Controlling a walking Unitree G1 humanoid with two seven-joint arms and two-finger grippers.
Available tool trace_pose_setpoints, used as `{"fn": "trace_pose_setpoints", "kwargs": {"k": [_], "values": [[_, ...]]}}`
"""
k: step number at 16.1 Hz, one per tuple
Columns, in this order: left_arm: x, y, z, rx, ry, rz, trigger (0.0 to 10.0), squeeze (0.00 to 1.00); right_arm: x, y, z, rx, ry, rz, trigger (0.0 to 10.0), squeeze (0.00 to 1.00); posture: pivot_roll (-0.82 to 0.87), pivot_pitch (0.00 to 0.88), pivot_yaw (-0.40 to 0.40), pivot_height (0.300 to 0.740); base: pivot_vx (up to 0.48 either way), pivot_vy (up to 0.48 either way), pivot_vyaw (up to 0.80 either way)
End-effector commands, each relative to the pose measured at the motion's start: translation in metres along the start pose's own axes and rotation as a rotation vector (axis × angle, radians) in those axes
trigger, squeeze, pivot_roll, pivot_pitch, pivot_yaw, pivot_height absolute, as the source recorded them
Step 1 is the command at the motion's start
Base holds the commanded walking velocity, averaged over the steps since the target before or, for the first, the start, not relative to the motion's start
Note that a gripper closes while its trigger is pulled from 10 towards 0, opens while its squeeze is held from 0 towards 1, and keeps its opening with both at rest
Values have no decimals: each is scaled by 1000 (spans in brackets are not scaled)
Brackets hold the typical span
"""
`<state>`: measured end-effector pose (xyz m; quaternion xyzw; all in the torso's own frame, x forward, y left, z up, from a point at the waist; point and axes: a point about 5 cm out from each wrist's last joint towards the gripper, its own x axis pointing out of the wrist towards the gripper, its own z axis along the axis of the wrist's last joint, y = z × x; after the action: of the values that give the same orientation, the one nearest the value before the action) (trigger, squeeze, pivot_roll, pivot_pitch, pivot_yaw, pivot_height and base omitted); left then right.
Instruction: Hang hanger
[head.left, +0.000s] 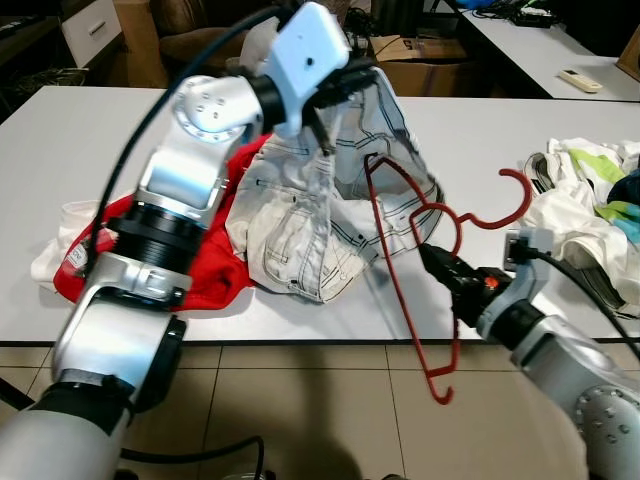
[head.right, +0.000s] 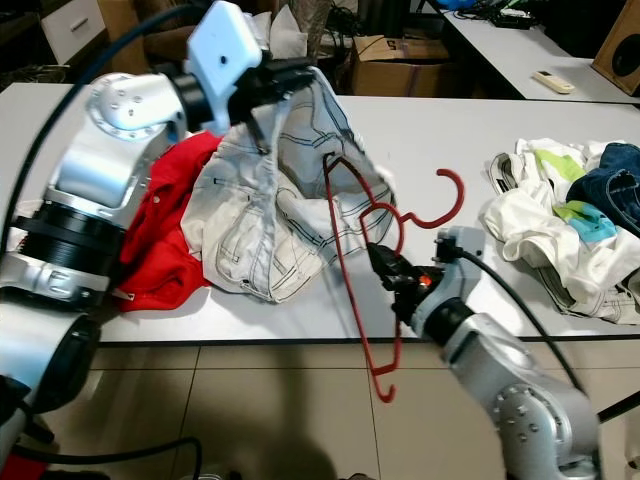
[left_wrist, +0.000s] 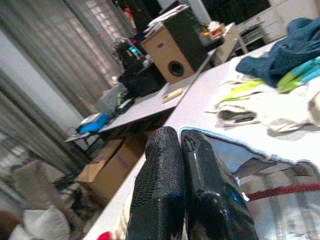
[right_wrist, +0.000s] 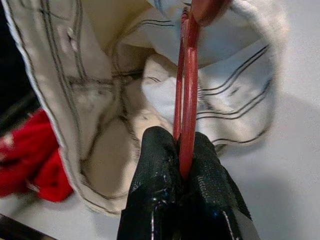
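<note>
Your right hand (head.left: 438, 262) pinches the red hanger (head.left: 415, 275) at centre frame, while your left hand (head.left: 325, 135) grips the white garment (head.left: 300, 225) above the counter (head.left: 80, 130).

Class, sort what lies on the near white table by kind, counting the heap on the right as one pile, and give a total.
White striped garment: 1
Red garment: 1
Pile of mixed clothes: 1
Small white cloth at the left edge: 1
Total: 4

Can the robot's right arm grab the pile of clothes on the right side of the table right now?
Probably not yet. The right gripper is shut on the red hanger, so its fingers are busy. The pile of clothes lies close beside that arm with bare table between, so only the hanger stops it.
</note>
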<state>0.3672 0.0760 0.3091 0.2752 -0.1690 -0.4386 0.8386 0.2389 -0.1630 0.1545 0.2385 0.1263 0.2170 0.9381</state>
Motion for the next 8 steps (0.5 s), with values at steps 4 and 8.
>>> {"fn": "trace_pose_setpoints", "kwargs": {"k": [4,8], "values": [[6,-12,3,-1,-1,-92,0,0,10,8,3,84,-61,55,10000,0,-17,0,10,740,0,0,0],[-14,-5,2,-86,51,-219,0,0,30,-10,40,62,-188,-9,10000,0,2,0,19,740,0,0,0]]}}
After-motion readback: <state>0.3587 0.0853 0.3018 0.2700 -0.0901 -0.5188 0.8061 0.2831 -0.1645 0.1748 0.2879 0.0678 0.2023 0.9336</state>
